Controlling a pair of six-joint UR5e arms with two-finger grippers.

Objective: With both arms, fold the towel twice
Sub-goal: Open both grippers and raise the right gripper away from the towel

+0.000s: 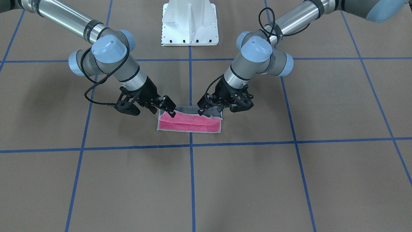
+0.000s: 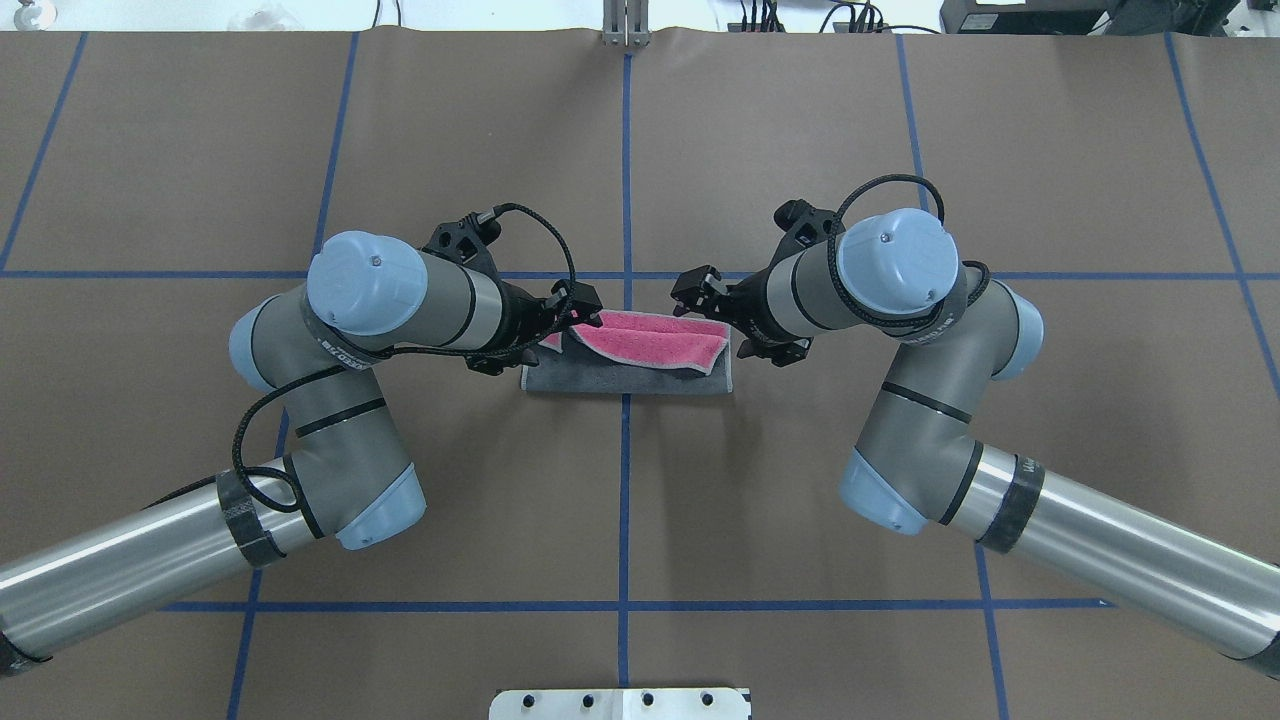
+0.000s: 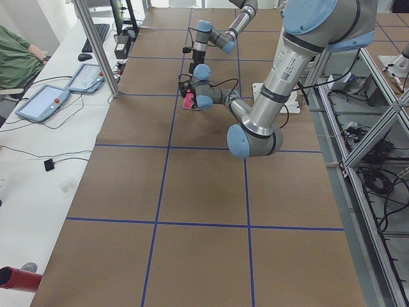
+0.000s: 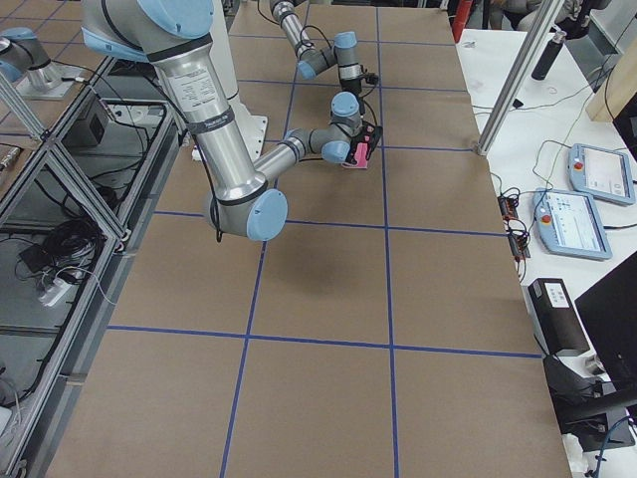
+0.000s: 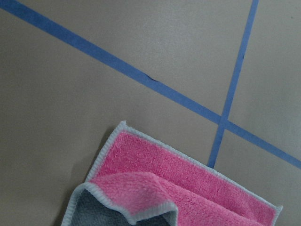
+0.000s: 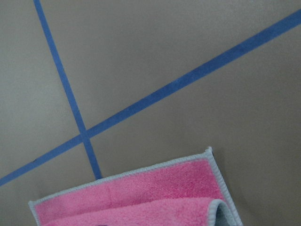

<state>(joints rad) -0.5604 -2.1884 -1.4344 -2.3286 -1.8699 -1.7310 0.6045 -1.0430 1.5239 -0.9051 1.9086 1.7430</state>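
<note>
- The left gripper (image 1: 201, 111) is open above the towel (image 1: 190, 124). It hovers over the raised near edge, a little in from the left corner.
- The right gripper (image 1: 172, 112) is open above the same edge by the right corner.
- The towel sits mid-table (image 1: 289, 180), its long side running from left edge to right edge.
- Its flat far edge lies just ahead of both grippers, about equally near. I think the raised edge goes there next.

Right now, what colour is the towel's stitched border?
Pale grey; border clearest in left wrist view.
</note>
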